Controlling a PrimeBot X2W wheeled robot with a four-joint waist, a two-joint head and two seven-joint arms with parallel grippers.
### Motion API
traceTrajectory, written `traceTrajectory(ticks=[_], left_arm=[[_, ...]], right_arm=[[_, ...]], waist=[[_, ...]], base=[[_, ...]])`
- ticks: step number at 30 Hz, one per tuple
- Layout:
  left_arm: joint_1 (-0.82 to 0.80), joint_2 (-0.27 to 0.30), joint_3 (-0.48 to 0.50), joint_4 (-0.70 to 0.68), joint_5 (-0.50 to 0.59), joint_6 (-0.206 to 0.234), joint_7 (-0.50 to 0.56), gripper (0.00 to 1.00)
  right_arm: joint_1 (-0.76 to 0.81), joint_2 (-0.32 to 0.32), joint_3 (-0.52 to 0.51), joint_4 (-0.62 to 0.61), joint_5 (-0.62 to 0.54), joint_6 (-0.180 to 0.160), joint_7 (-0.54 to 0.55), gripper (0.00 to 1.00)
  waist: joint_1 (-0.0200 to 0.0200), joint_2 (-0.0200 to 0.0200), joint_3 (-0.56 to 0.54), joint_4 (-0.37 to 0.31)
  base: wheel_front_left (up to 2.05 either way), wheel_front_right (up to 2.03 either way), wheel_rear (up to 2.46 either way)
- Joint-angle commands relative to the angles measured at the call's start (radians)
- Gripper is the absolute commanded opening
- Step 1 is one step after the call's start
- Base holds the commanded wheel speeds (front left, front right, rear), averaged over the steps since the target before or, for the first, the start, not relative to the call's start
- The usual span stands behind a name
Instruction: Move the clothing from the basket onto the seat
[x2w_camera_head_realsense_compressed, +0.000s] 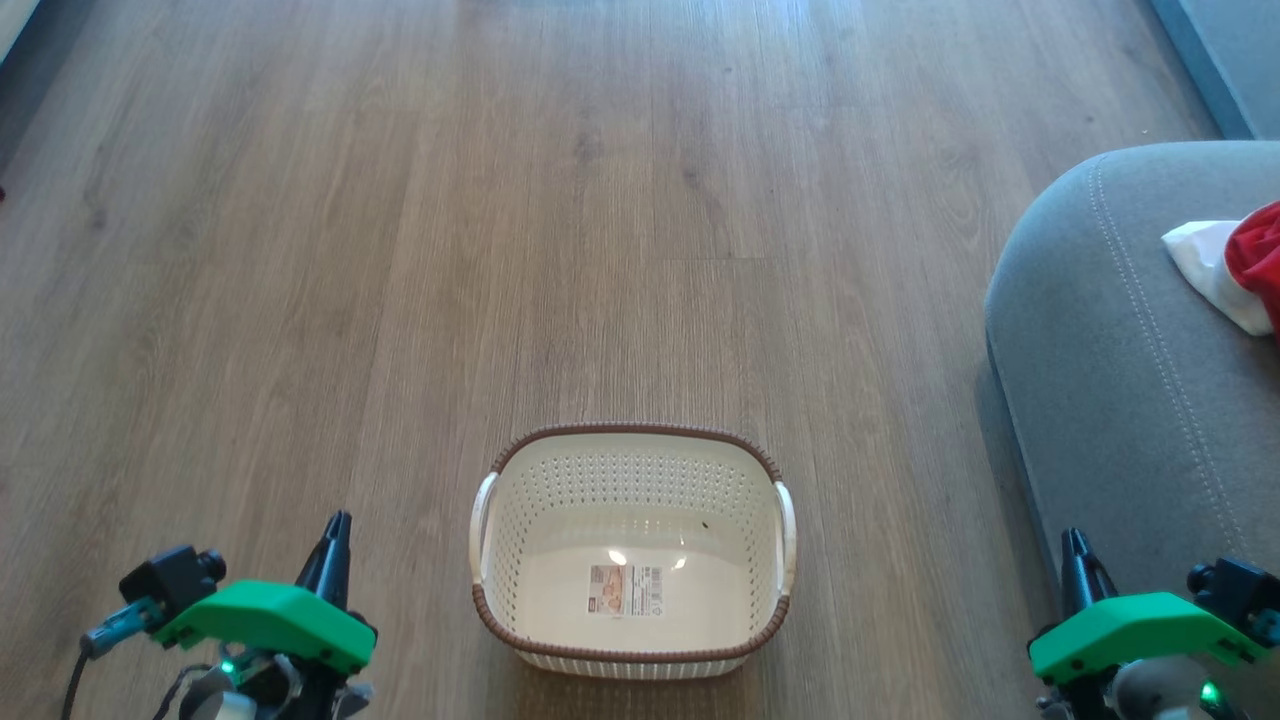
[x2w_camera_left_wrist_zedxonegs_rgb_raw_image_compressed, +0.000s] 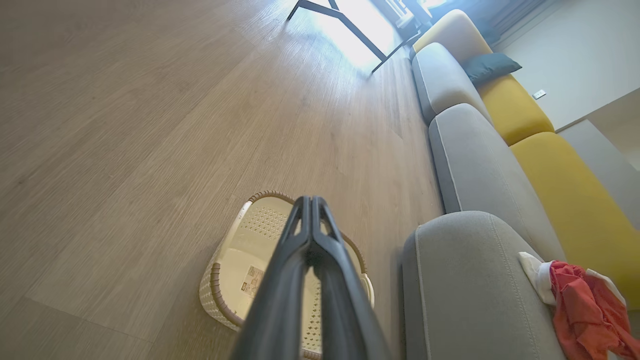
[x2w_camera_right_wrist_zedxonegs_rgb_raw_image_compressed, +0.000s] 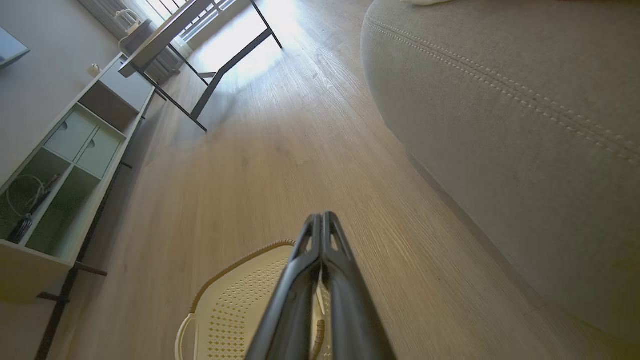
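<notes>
The clothing (x2w_camera_left_wrist_zedxonegs_rgb_raw_image_compressed: 585, 310), a crumpled bright red garment with a white cloth piece (x2w_camera_head_realsense_compressed: 1205, 262) tucked against it, lies on the seat (x2w_camera_head_realsense_compressed: 1100, 420), near the cushion's rounded edge and well apart from the basket (x2w_camera_head_realsense_compressed: 632, 432). The basket stands upright on the wooden floor (x2w_camera_head_realsense_compressed: 400, 250) near the seat's front, and its inside shows bare down to the label sticker (x2w_camera_head_realsense_compressed: 625, 590), so it seems nothing is left to move. The fabric looks light, limp and thin. It would sag and trail from any grip but would neither break nor slip much. It is best pinched at a raised fold near the middle of the heap rather than at a loose hem, so that the whole piece lifts together. The basket's perforated plastic looks stiff and light. The left gripper (x2w_camera_head_realsense_compressed: 338, 522) hangs above the floor to the basket's left, fingers pointing forward, jaws pressed together on nothing. The right gripper (x2w_camera_head_realsense_compressed: 1073, 545) mirrors it on the right, just beside the seat's front edge, its two fingers likewise closed flat against each other and empty. Neither touches basket or cloth.
</notes>
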Motion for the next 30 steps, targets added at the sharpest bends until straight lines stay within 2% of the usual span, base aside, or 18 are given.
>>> traceTrajectory(ticks=[1,30], left_arm=[[-0.050,0.000,0.039,-0.038,-0.025,-0.011,0.006,0.00],[-0.047,-0.049,0.150,-0.098,-0.271,-0.033,0.089,0.00]], right_arm=[[-0.053,-0.007,0.003,-0.037,0.036,0.003,0.006,0.00],[-0.084,-0.010,-0.007,-0.053,0.393,0.004,0.088,0.00]], waist=[[0.0000,0.0000,0.000,-0.001],[0.0000,0.0000,0.008,-0.013]], base=[[0.00,0.00,0.00],[0.00,0.00,0.00]])
